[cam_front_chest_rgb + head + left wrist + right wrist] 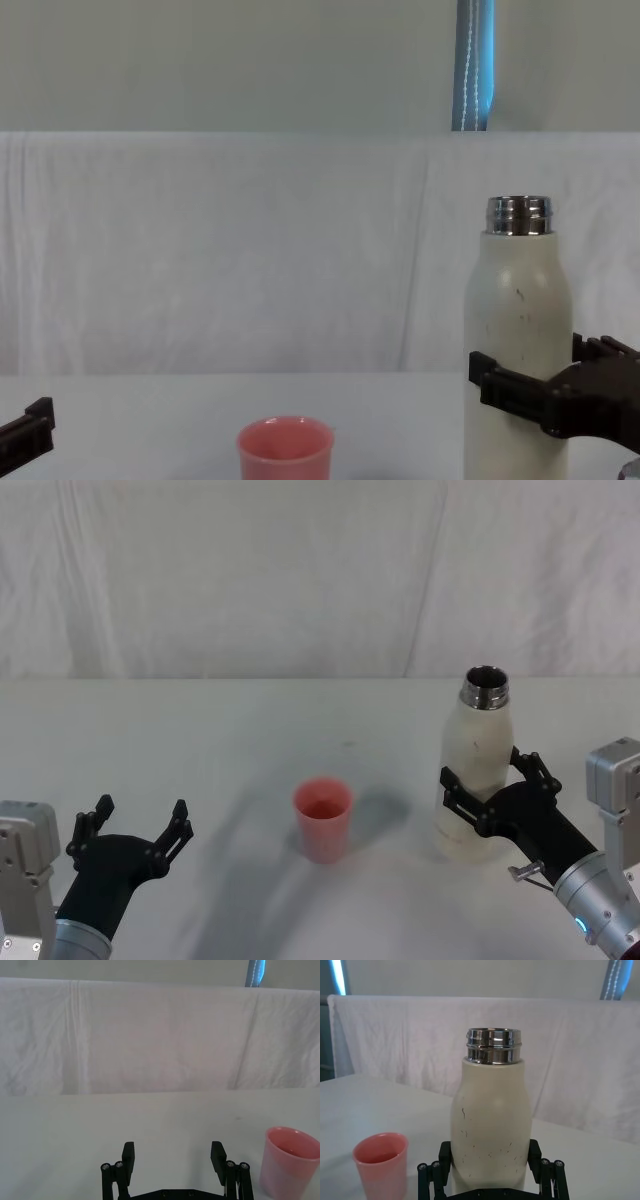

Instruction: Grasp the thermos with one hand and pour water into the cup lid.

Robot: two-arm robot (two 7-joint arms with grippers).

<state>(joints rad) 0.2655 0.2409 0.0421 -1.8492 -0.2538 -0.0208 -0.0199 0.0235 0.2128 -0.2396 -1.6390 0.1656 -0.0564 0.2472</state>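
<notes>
The thermos [478, 770] stands upright on the white table, right of centre, its steel neck open at the top. My right gripper [490, 785] is shut on the thermos [490, 1120] around its lower body, and no gap shows between the black fingers [535, 1154] and its two sides. In the chest view one finger [500, 385] crosses the thermos [518, 330]. The pink cup lid [322, 818] stands upright to the left of the thermos, apart from it. My left gripper [140, 825] hovers open and empty at the near left, with the cup lid [291, 1167] beside it.
A white cloth backdrop [320, 580] rises behind the table [200, 740]. A blue vertical strip [474, 65] shows above the backdrop.
</notes>
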